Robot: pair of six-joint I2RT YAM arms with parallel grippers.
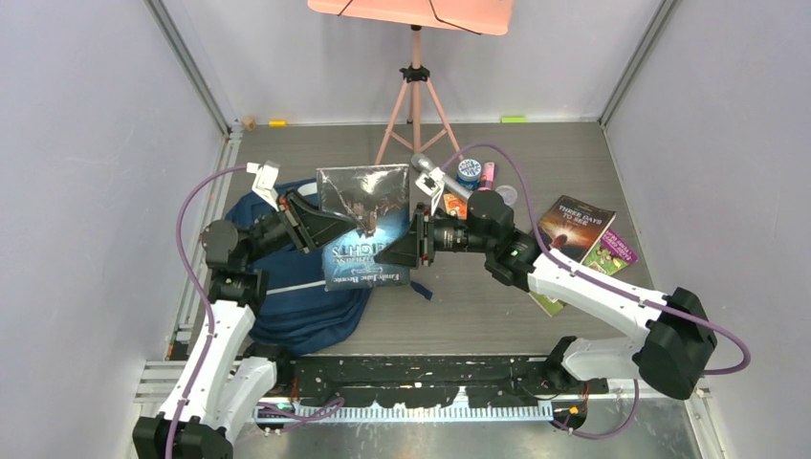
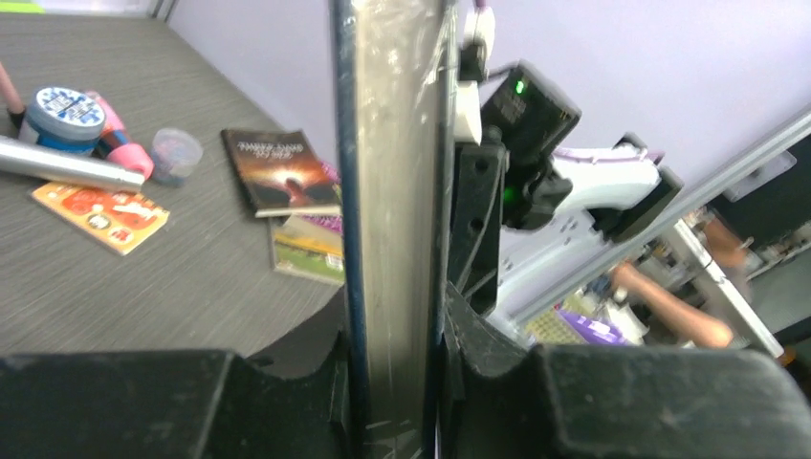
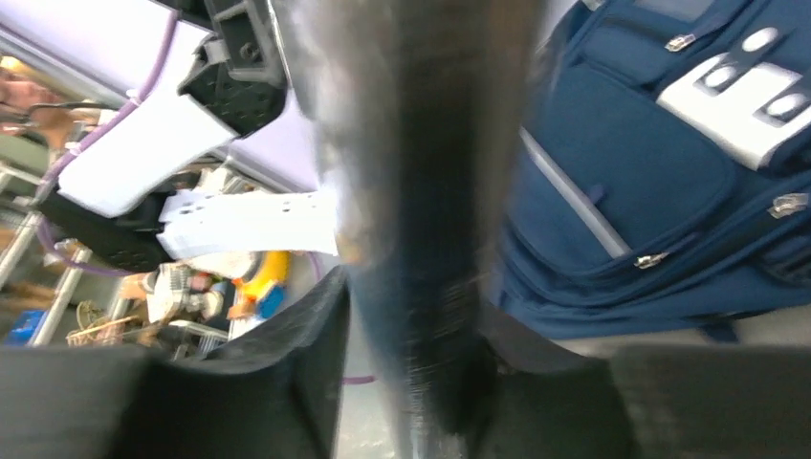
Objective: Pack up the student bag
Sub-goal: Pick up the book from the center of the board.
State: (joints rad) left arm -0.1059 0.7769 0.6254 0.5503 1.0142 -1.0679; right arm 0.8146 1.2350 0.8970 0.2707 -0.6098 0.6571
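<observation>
A dark glossy book (image 1: 363, 225) hangs upright over the student bag (image 1: 296, 306), a navy backpack lying at the left. My left gripper (image 1: 320, 228) is shut on the book's left edge; in the left wrist view both fingers press the book (image 2: 392, 191) edge-on at the left gripper (image 2: 394, 382). My right gripper (image 1: 411, 244) reaches the book's right edge. In the right wrist view the blurred book (image 3: 430, 143) stands between the jaws of the right gripper (image 3: 411, 363), with a thin gap at one finger. The bag's front pocket with its white patch (image 3: 650, 172) lies behind.
A pink tripod (image 1: 413, 86) stands at the back. On the floor to the right lie a brown book (image 1: 574, 225), a green-and-purple book (image 1: 607, 253), a blue-lidded jar (image 1: 469, 170), a silver tube (image 2: 67, 167) and an orange booklet (image 2: 100, 212).
</observation>
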